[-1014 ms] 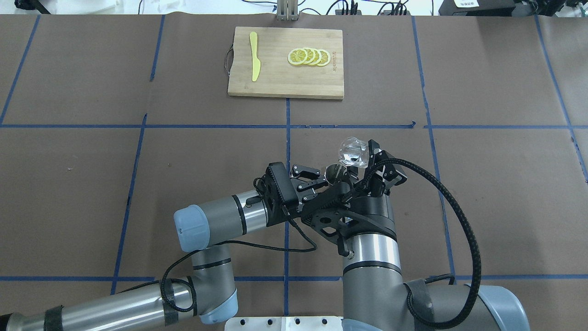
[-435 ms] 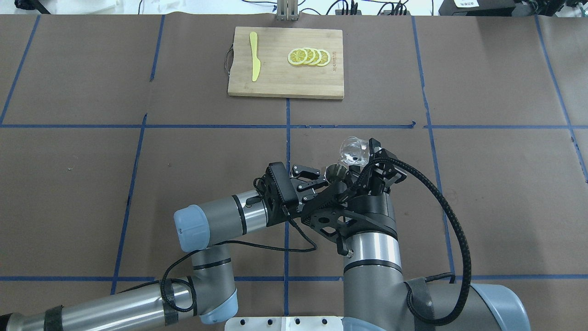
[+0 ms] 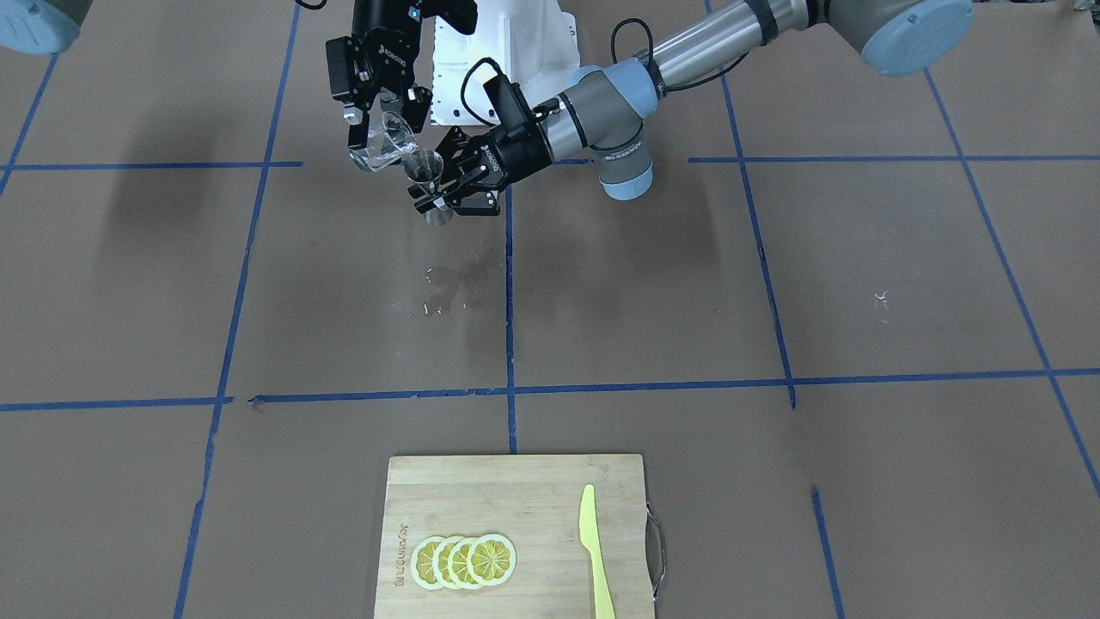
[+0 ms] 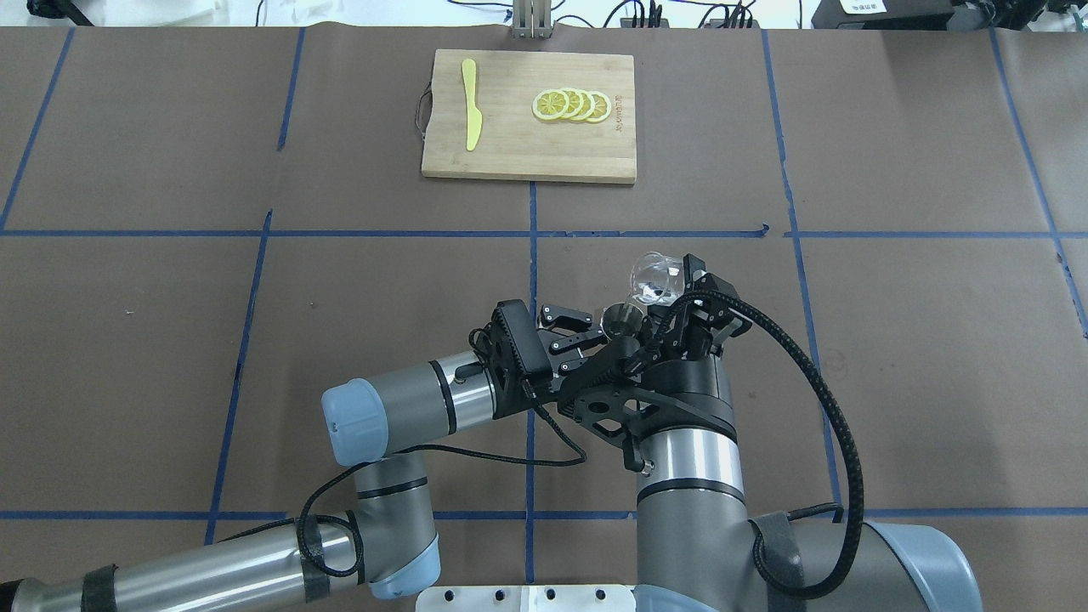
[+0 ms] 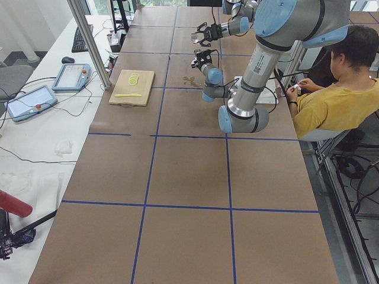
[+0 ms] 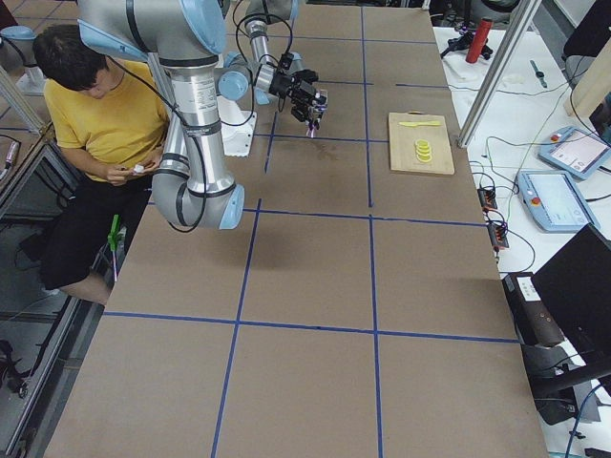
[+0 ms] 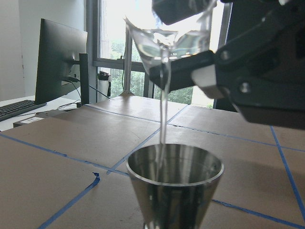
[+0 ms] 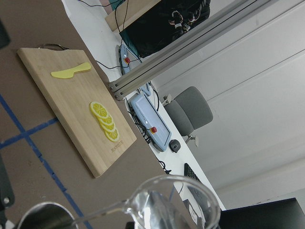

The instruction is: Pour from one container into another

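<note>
The right gripper (image 4: 673, 296), clamped on the glass cup (image 4: 653, 279), has tipped it slightly further at 1 o'clock of the jigger (image 4: 618, 319) pinched in the left gripper (image 3: 440, 191), so pouring is mid-stream, and the next move likely calls for righting the cup before overflow.

glass cup (image 7: 164, 40) clear | jigger (image 7: 175, 183) silver | knife (image 4: 470, 106) yellow | tape grid (image 4: 382, 233) blue | table (image 4: 127, 340) brown

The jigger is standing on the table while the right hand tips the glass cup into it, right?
No: the left hand holds the jigger above the table, as the front-facing view shows. The right hand does tip the glass cup into it.
</note>
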Controlling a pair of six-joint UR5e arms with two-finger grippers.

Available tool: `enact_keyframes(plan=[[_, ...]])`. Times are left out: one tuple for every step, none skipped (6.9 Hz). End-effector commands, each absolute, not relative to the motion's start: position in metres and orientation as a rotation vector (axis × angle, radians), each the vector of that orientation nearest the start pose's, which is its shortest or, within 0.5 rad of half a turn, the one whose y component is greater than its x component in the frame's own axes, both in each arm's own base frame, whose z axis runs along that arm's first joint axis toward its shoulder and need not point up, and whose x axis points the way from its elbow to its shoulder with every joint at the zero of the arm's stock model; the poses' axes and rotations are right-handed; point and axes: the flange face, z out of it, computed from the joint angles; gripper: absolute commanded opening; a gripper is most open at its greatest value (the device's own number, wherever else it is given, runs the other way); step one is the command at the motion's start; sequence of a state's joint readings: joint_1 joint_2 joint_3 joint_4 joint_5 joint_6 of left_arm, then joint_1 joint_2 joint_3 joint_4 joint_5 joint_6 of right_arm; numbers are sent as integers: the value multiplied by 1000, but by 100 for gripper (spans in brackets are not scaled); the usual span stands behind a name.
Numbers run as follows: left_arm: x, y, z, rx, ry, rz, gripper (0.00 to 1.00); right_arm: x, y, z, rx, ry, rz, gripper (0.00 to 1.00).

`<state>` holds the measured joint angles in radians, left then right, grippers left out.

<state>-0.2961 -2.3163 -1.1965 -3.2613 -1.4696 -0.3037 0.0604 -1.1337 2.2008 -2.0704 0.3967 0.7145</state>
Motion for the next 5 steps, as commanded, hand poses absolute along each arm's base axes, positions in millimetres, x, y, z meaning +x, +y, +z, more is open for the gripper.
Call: enact_keyframes(plan=[[622, -340, 198, 1521, 1442, 492, 0, -456, -253, 182, 1240, 77, -376, 0], [622, -340, 198, 1520, 1441, 493, 0, -455, -253, 182, 1240, 75, -375, 0], [622, -340, 198, 1520, 1441, 493, 0, -455, -253, 183, 1239, 78, -376, 0], [622, -340, 198, 1520, 1441, 493, 0, -456, -253, 185, 1239, 81, -378, 0], [622, -340, 198, 1521, 1441, 491, 0, -455, -253, 184, 1239, 74, -370, 0]])
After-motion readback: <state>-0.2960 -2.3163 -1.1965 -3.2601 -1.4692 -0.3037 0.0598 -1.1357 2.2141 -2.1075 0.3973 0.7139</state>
